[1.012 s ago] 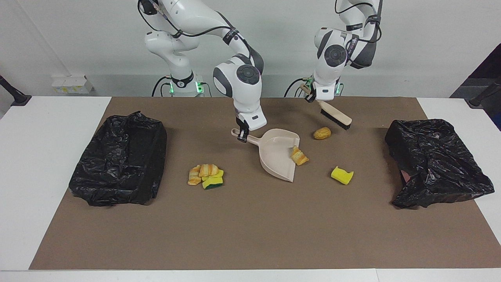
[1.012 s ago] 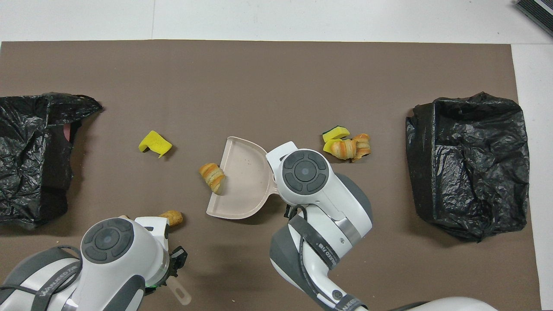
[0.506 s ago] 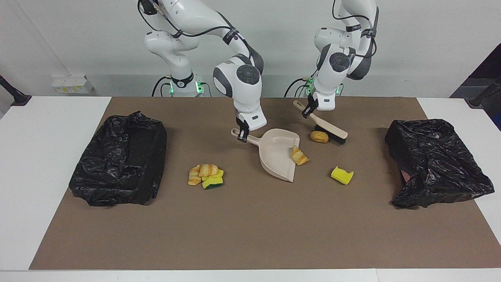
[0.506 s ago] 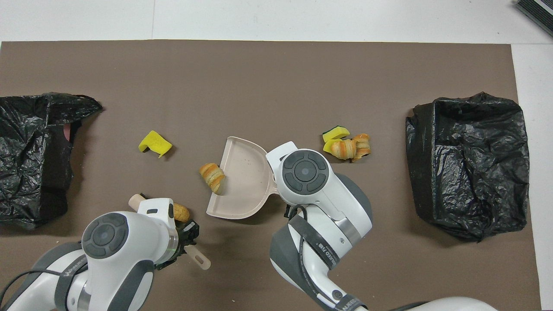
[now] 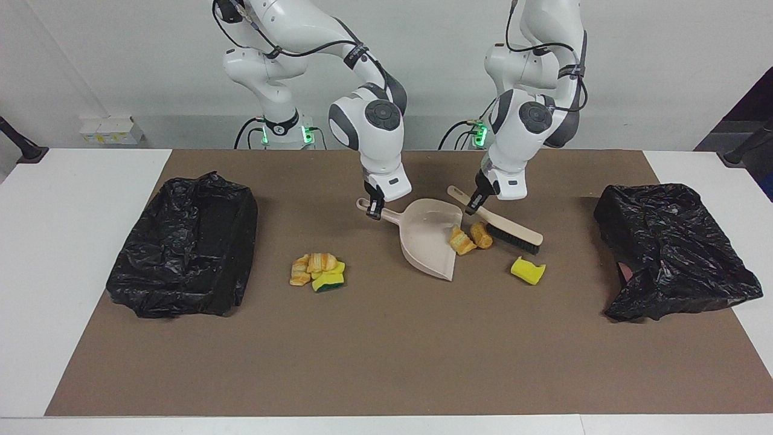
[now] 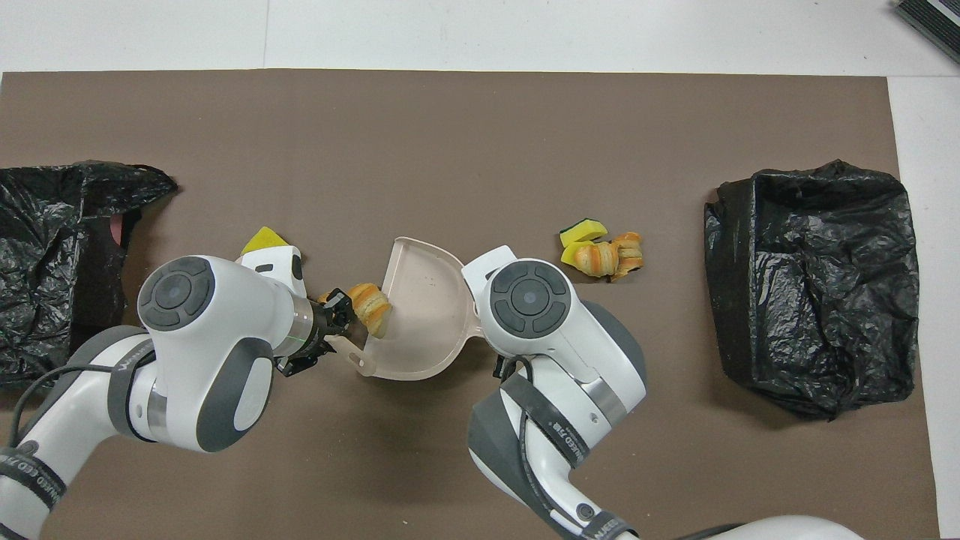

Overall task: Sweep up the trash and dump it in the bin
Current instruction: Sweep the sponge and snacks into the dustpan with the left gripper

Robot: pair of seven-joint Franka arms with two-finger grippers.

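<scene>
Trash [image 5: 470, 238]: facing view, two bread lumps at the dustpan [image 5: 429, 232] mouth, brush [image 5: 513, 232] touching one. Left gripper [image 5: 477, 201] clamps the brush handle; right gripper [image 5: 374, 210] clamps the dustpan handle. Overhead view: a croissant [image 6: 369, 304] at the dustpan's edge, a bread-and-sponge heap [image 6: 600, 251] toward the right arm's end.

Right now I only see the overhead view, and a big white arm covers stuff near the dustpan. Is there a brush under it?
Observer: Yes. The left gripper is shut on the handle of the brush, whose bristles point down beside the mouth of the dustpan.
Operator: Is it pushing any trash?
Observer: A brown bread lump sits at the brush's end, right beside the striped croissant at the dustpan's mouth.
Operator: Who holds the dustpan?
Observer: The right gripper is shut on its handle.
</scene>
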